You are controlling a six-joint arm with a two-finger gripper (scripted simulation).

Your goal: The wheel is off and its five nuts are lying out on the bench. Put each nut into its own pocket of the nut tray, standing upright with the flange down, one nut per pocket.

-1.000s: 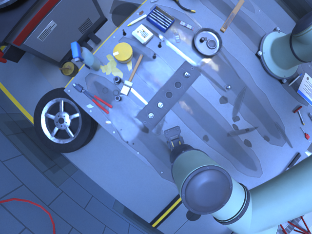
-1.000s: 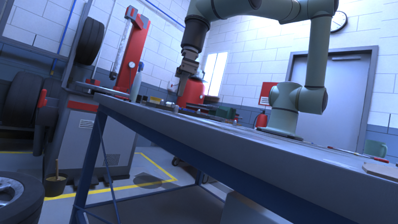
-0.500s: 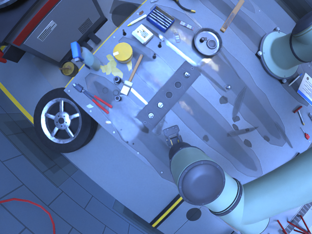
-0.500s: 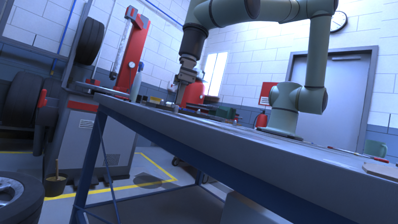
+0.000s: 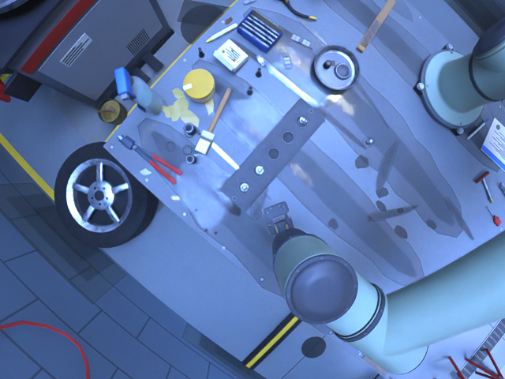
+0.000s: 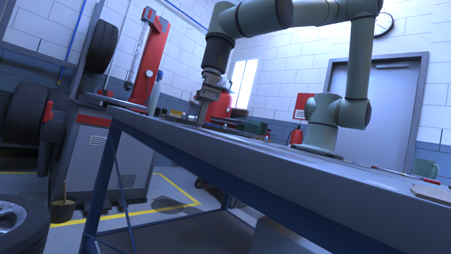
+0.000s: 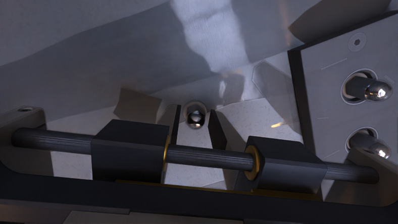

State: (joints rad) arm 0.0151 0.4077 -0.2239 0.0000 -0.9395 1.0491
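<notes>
In the middle of the bench the long grey nut tray (image 5: 272,154) lies on a slant, with nuts standing in three pockets: two at its near-left end (image 5: 244,187) (image 5: 259,169) and one at its far end (image 5: 302,120). Its two middle pockets (image 5: 280,145) hold nothing. A fourth nut (image 5: 368,141) stands on the bench to the right of the tray. My gripper (image 5: 272,211) is low over the bench just beside the tray's near end, open, and a fifth nut (image 7: 195,115) stands upright on the bench between its fingers (image 7: 194,122).
A loose wheel (image 5: 100,196) leans at the bench's left edge. Red pliers (image 5: 157,161), a brush (image 5: 212,124), a yellow tin (image 5: 198,85), a round dish (image 5: 336,67) and a blue case (image 5: 260,30) lie beyond the tray. The arm's base (image 5: 450,87) stands at right.
</notes>
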